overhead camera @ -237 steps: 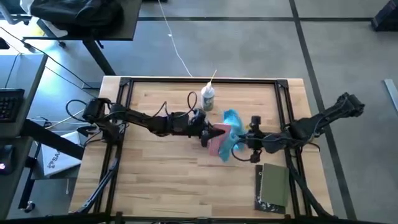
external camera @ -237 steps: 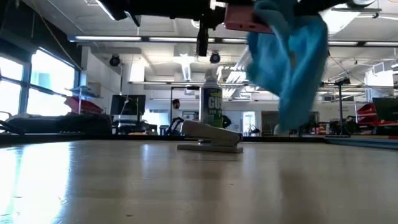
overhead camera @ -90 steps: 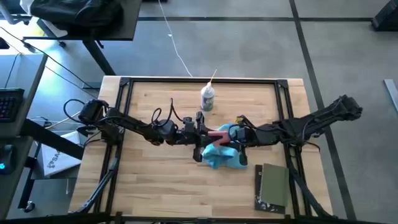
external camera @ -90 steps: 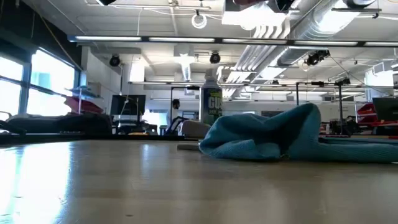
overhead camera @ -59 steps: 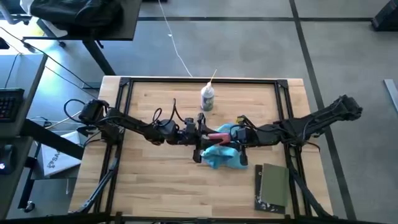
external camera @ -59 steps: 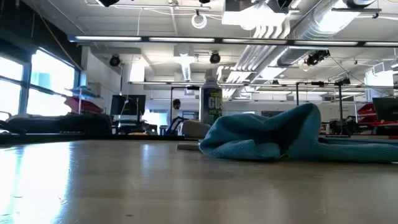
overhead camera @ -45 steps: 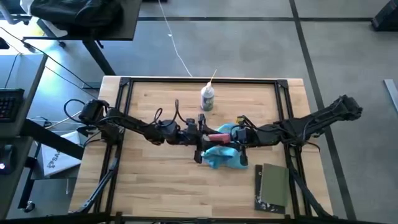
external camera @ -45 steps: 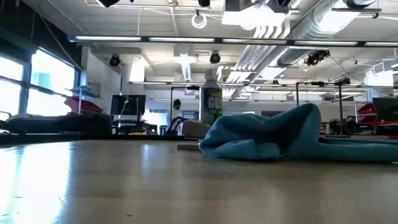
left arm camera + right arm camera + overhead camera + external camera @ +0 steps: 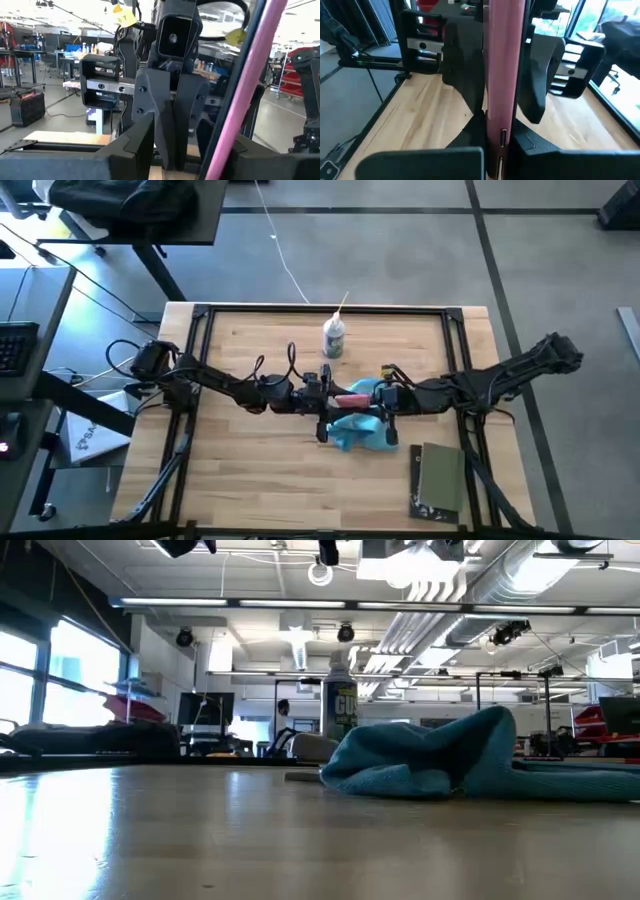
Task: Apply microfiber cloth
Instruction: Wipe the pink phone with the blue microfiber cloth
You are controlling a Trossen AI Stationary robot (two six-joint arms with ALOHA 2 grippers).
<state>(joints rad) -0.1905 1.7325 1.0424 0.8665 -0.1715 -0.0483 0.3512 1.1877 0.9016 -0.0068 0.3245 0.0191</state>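
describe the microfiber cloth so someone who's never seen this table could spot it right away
On the wooden table, look just right of centre, beneath where the two arms meet. The microfiber cloth lies there in a crumpled heap, nearer the front edge than the upright bottle. It is the only soft turquoise thing; the book to its right is flat and dark olive.

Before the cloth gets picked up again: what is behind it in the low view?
Behind the microfiber cloth stand a spray bottle and a pale grey thing, its right end covered by the cloth.
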